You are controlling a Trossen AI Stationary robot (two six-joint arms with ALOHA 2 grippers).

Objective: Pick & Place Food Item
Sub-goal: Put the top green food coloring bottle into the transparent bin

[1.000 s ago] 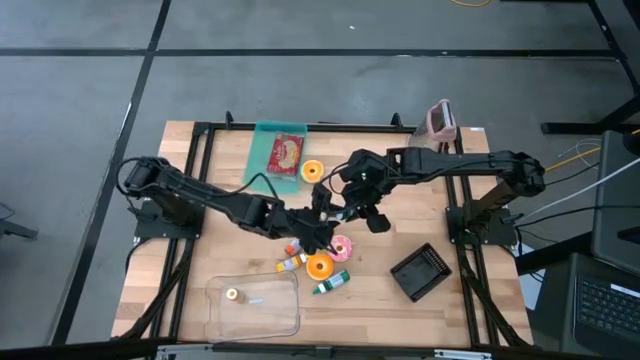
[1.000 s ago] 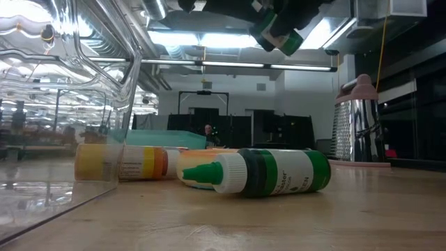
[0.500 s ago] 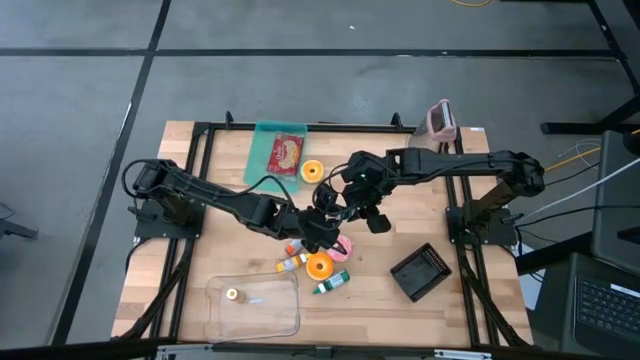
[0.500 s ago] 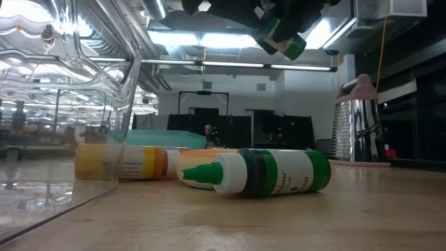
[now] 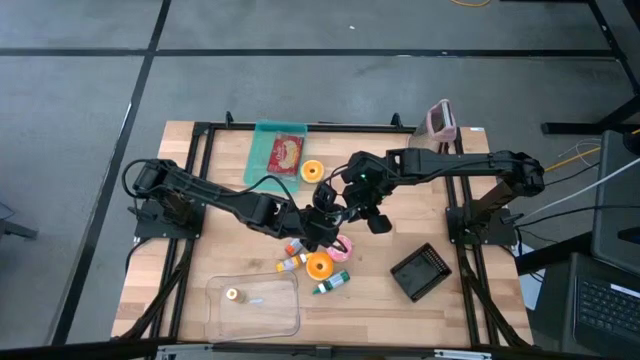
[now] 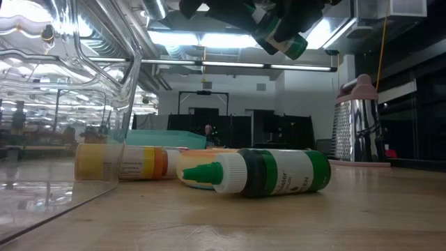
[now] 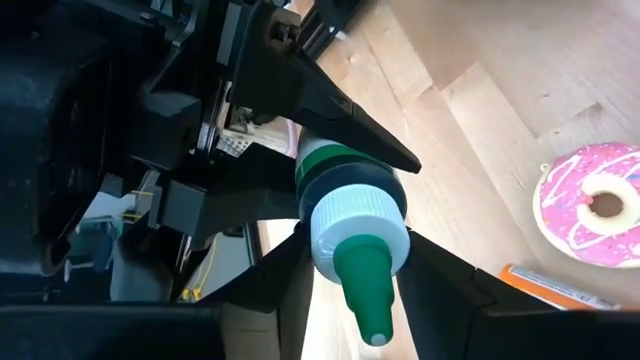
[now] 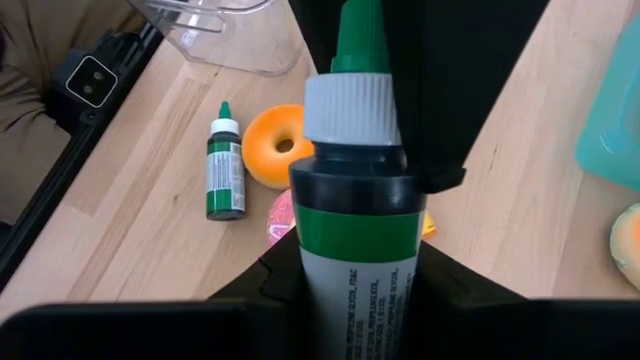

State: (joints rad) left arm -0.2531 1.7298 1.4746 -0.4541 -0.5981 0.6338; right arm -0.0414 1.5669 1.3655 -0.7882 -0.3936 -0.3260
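– While both arms hang over the middle of the worktop [image 5: 200, 200], what does each one have?

– My right gripper [image 5: 356, 192] is clamped on the body of a green dropper bottle [image 6: 279, 35], lifted well clear of the wood. My left gripper [image 5: 325, 212] sits around that bottle's white cap and green nozzle. Whether it is gripping the cap or only flanking it, I cannot tell.

– How many green bottles in all?

– Two. The second green bottle [image 5: 331, 283] lies on its side on the worktop, just beside an orange doughnut [image 5: 319, 265].

– And how many doughnuts?

– Three: that orange one, a pink sprinkled doughnut [image 5: 343, 247] touching or nearly touching it, below my grippers, and a second orange doughnut [image 5: 312, 171] farther back, beside the teal tray [image 5: 268, 160].

– Anything else lying about?

– At least one orange-and-yellow bottle [image 5: 291, 263] lies on its side next to the near orange doughnut; I cannot count more for certain. One clear container [image 5: 270, 315] stands at the front edge with one small yellow thing [image 5: 232, 294] inside. One red packet [image 5: 286, 153] lies in the teal tray. One black box [image 5: 420, 272] sits to the front right, and one grater [image 5: 440, 120] stands at the back edge
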